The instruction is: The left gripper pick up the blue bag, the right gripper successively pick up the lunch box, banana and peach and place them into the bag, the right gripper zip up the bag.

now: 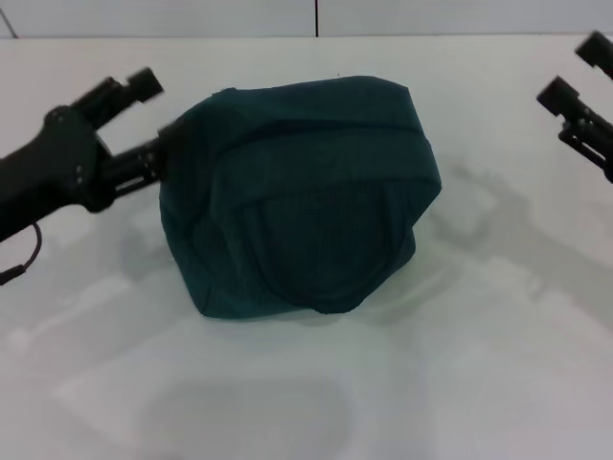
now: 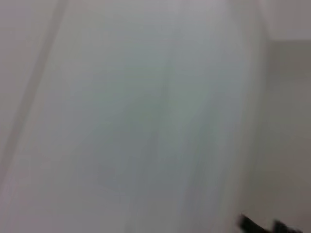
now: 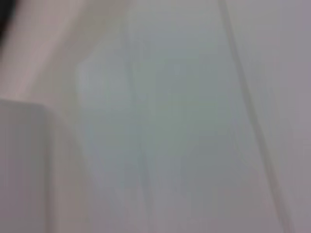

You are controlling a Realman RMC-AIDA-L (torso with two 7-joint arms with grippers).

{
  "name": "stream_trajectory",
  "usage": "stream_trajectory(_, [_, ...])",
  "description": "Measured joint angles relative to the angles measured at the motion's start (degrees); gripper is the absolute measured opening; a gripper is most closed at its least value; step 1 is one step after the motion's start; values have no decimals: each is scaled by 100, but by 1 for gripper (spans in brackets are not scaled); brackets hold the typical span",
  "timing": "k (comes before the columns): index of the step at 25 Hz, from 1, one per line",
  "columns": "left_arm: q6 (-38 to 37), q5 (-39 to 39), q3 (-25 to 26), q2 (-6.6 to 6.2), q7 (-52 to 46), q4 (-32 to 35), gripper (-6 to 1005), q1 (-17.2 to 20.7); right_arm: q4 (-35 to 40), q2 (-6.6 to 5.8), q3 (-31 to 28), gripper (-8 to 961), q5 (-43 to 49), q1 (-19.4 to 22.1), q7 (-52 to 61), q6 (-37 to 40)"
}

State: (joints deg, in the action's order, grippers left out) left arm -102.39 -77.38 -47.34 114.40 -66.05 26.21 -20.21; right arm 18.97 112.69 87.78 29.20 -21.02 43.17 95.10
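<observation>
The blue bag [image 1: 302,196] lies bulging in the middle of the white table [image 1: 460,383] in the head view, with its flap shut as far as I can see. My left gripper [image 1: 158,113] is at the bag's left side and stands open. Its lower finger [image 1: 153,153] is above the bag's left edge, while the upper finger [image 1: 142,84] is free in the air. At the far right edge, well apart from the bag, my right gripper [image 1: 578,72] is open with nothing in it. The lunch box, banana and peach are out of view.
Bare table surface surrounds the bag on every side. The table's far edge [image 1: 316,36] runs along the top of the head view. Both wrist views show only pale blurred surfaces, plus a small dark shape [image 2: 257,225] in the left wrist view.
</observation>
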Motion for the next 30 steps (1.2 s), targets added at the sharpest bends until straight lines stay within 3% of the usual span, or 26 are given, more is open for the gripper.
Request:
stream_trajectory(2, [-210, -299, -1, -39, -254, 190, 893, -67, 75, -95, 18, 688, 248, -216, 343, 175])
stream_trajectory(4, [-341, -560, -3, -51, -452, 339, 893, -137, 215, -179, 11, 766, 632, -443, 771, 237])
stream_trajectory(10, [-569, -1223, -13, -54, -674, 502, 892, -403, 534, -343, -22, 828, 2035, -1170, 2181, 178])
stream_trajectory(13, [-624, -1400, -30, -24, -645, 524, 891, -487, 538, -327, -25, 858, 2643, -1473, 2566, 77])
stream_trajectory(17, [-628, -1489, -71, 8, -577, 526, 890, -507, 556, -192, -28, 879, 3358, -1742, 2748, -227])
stream_trajectory(21, [-626, -1509, -59, 38, -496, 523, 889, -469, 687, -125, -30, 879, 3538, -1739, 2779, -433])
stream_trajectory(30, [-595, -1475, -28, 60, -407, 512, 888, -404, 796, -100, -69, 879, 3548, -1651, 2763, -487])
